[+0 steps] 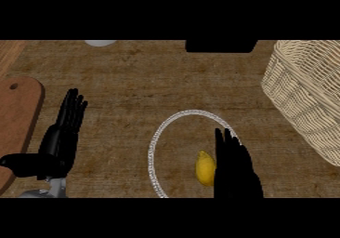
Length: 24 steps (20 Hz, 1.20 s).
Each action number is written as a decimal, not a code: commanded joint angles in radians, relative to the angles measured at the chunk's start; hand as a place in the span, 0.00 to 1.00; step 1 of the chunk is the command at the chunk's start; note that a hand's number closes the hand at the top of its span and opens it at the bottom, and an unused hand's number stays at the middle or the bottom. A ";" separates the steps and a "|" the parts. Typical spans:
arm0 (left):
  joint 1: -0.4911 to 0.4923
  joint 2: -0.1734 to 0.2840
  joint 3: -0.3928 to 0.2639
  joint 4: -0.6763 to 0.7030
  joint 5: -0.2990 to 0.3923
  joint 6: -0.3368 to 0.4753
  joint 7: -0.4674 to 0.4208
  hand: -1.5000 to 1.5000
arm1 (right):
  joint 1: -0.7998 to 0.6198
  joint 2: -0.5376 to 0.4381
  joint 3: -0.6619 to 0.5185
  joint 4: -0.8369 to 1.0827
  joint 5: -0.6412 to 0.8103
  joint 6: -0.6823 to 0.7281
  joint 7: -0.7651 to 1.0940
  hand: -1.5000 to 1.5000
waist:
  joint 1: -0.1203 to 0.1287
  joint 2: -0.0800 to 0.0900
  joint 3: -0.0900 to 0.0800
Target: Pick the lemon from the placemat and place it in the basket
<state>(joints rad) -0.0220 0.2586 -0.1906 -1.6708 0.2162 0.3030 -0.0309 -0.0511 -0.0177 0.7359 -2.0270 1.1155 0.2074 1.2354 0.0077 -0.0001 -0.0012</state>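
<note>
At the far left, a reddish wooden cutting board (pixel 14 125) lies on the bench. Next, the left hand (pixel 62 135) rests with fingers straight, grasping nothing. The yellow oval lemon (pixel 205 168) lies inside a silver-rimmed round placemat (pixel 159 139), long axis pointing away, just left of the nearer, unclenched right hand (pixel 234 167). The woven cream wicker basket (pixel 310 93) stands rightmost.

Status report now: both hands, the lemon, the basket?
Right hand open beside lemon, not gripping. Left hand open, resting. Basket far right, path unobstructed.
</note>
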 commanded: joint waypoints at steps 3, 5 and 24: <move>-0.010 0.002 0.032 0.027 0.012 -0.026 -0.012 0.50 | -0.042 0.017 0.025 0.096 0.026 -0.030 0.206 0.00 | -0.002 0.001 0.000; -0.022 -0.031 0.006 0.008 -0.013 0.015 0.019 0.50 | 0.002 0.017 0.008 0.103 0.051 -0.034 0.161 0.00 | -0.008 0.000 0.001; -0.032 -0.035 0.034 0.029 -0.047 -0.024 0.020 0.50 | -0.024 0.017 -0.050 0.274 -0.022 -0.127 0.111 0.00 | -0.007 0.001 0.001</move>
<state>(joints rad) -0.0310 0.2301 -0.1578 -1.6619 0.1897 0.2741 -0.0169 -0.0595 -0.0150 0.6961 -1.7918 1.1121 0.0928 1.1851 0.0036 0.0000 -0.0003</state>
